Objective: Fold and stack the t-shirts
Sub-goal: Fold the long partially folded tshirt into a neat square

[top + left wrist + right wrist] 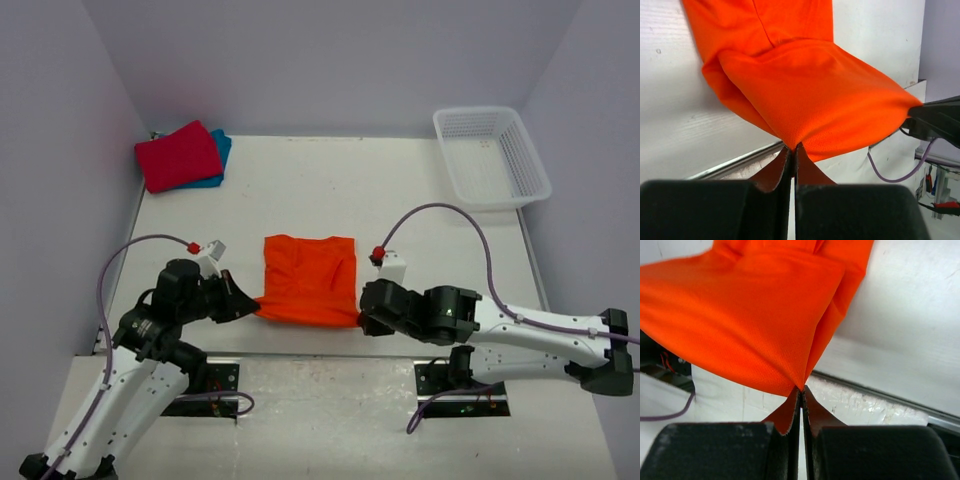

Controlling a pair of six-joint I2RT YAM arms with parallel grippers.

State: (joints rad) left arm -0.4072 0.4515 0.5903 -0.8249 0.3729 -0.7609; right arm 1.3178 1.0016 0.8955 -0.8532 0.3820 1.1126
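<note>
Left gripper (256, 303), right gripper (360, 319) pinch orange t-shirt (310, 272) by 2 near corners.

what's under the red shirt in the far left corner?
A teal shirt lies under the folded red shirt. Only its right and near edges peek out. The rest of it is covered, as is anything else that might lie beneath.

You have three soft cloth t-shirts in view: one bright orange t-shirt (305, 280), one crimson red t-shirt (178, 157) and one teal blue t-shirt (222, 147). You also have one white plastic lattice basket (490, 165), one white table (300, 190), and two black-and-white robot arms, the left arm (150, 345) and the right arm (510, 322).
</note>
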